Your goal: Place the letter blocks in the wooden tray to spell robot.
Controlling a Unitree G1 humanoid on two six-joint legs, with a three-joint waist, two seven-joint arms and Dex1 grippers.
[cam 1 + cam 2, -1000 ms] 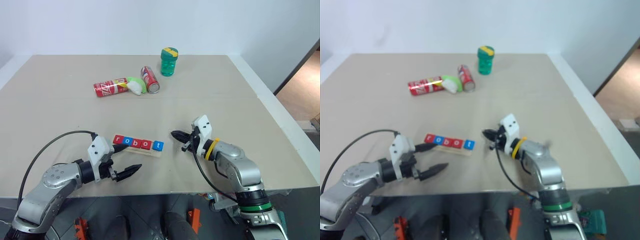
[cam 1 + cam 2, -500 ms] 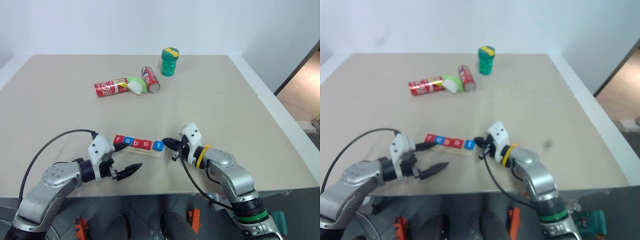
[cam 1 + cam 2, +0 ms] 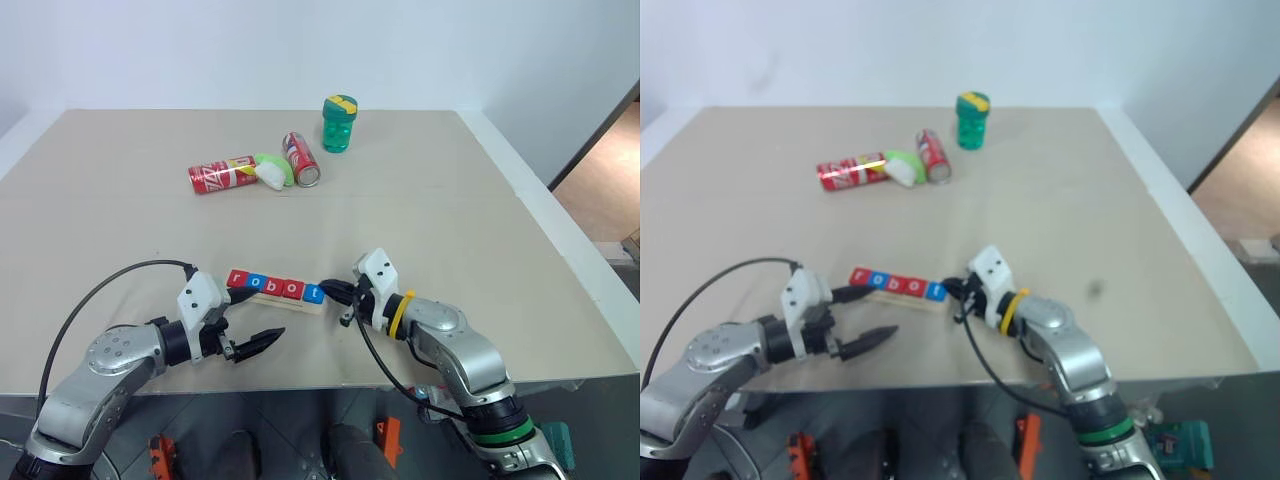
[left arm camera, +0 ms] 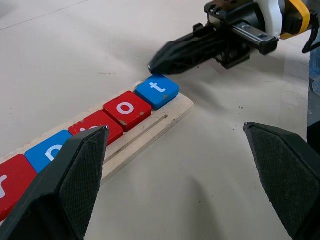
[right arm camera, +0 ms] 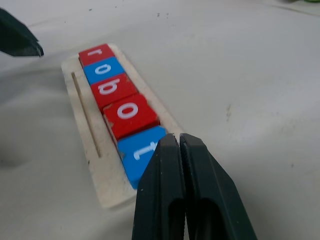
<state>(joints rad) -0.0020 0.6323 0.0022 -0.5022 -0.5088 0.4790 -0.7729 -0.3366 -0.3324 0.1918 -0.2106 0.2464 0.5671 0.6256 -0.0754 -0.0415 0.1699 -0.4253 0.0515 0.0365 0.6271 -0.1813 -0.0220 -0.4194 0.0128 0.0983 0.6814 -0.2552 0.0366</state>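
Note:
Five letter blocks (image 3: 275,286) lie in a row in the wooden tray (image 4: 155,125), reading r, o, b, o, t in red, blue, red, red, blue. My right gripper (image 3: 327,291) is shut and holds nothing. Its tips (image 5: 177,140) rest at the outer edge of the blue t block (image 5: 142,150), at the tray's right end. The left gripper (image 3: 262,314) hovers open at the near side of the tray's left half, one finger (image 3: 245,296) by the r block and the other nearer me.
At the back of the table lie two red soda cans (image 3: 222,175) (image 3: 300,158) with a green and white object (image 3: 270,170) between them, and a green lidded cup (image 3: 338,124) stands behind. The table's front edge (image 3: 330,384) runs just below both grippers.
My right gripper has moved left across the table, from a gap away to the t block at the tray's end, nudging that block slightly left. The left arm and the other blocks have kept still.

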